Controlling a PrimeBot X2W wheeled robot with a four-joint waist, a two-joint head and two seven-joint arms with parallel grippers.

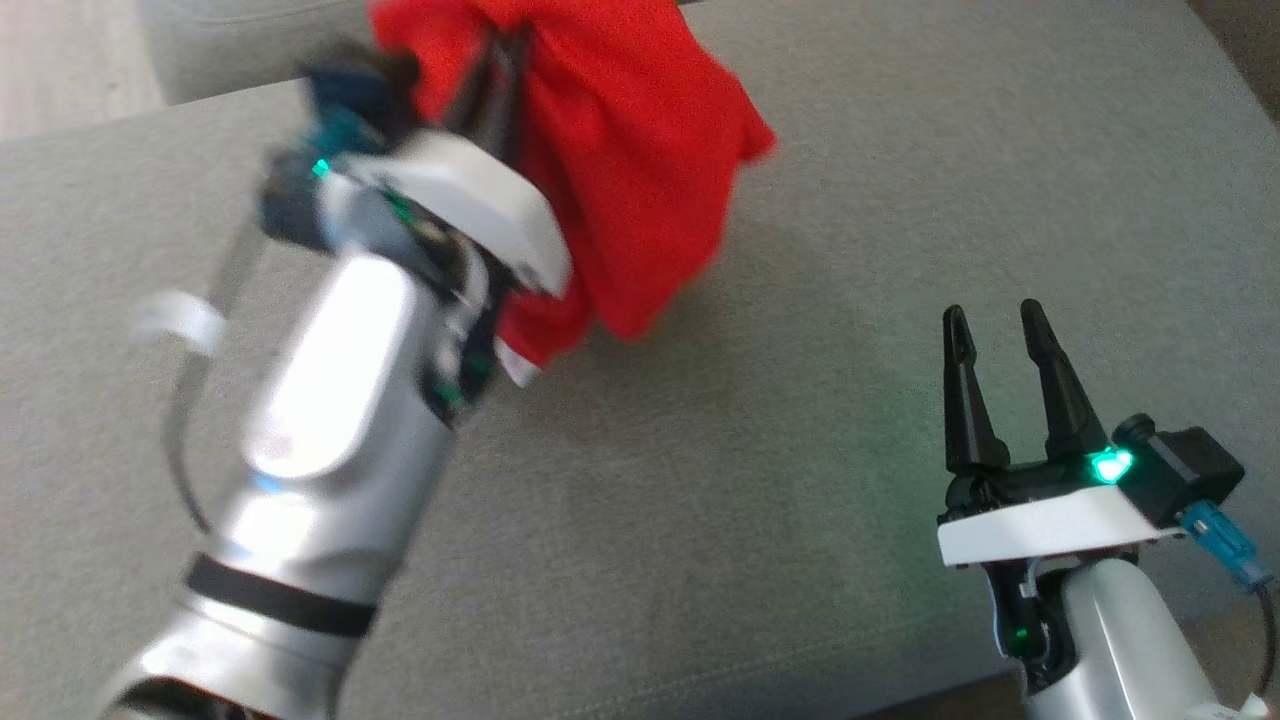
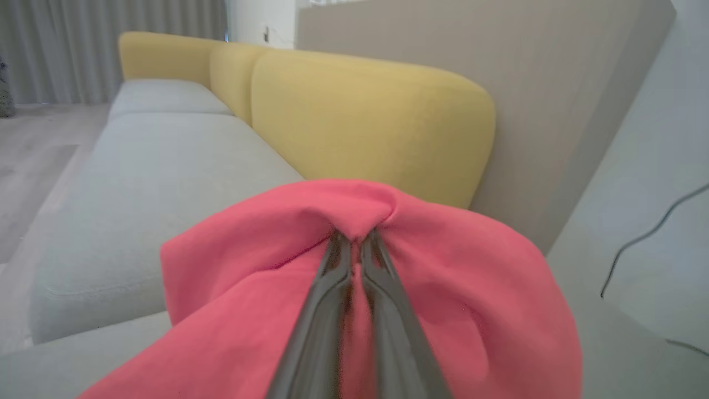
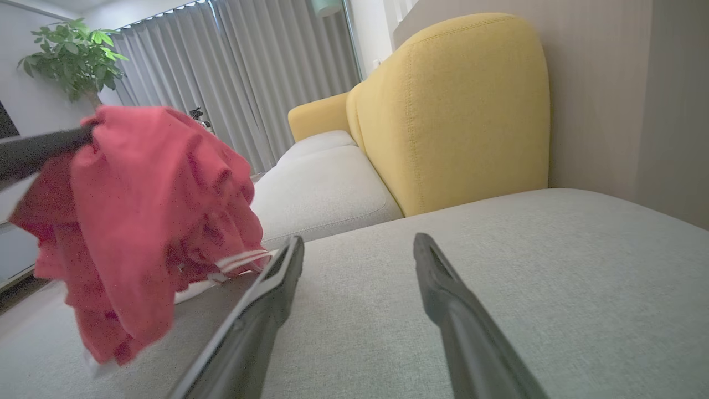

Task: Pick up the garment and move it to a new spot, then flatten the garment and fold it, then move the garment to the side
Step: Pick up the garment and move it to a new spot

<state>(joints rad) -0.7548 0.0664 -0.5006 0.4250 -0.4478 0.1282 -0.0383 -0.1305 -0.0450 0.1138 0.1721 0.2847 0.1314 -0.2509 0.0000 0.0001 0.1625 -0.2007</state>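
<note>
The garment (image 1: 640,170) is a red cloth with a white-striped hem, bunched and hanging above the grey sofa seat (image 1: 760,500). My left gripper (image 1: 500,70) is shut on a pinch of its top, the fabric draping over and around the fingers. In the left wrist view the two fingers (image 2: 332,288) meet at a gathered fold of the garment (image 2: 471,277). The right wrist view has the garment (image 3: 144,221) dangling at the left, its lower end near the seat. My right gripper (image 1: 998,325) stands open at the lower right, empty, apart from the garment.
Yellow backrest cushions (image 3: 460,111) rise behind the seat, with another grey seat cushion (image 2: 144,166) beyond. A potted plant (image 3: 75,55) and grey curtains (image 3: 249,72) stand further off. A wall (image 2: 637,166) with a thin cable lies at the side.
</note>
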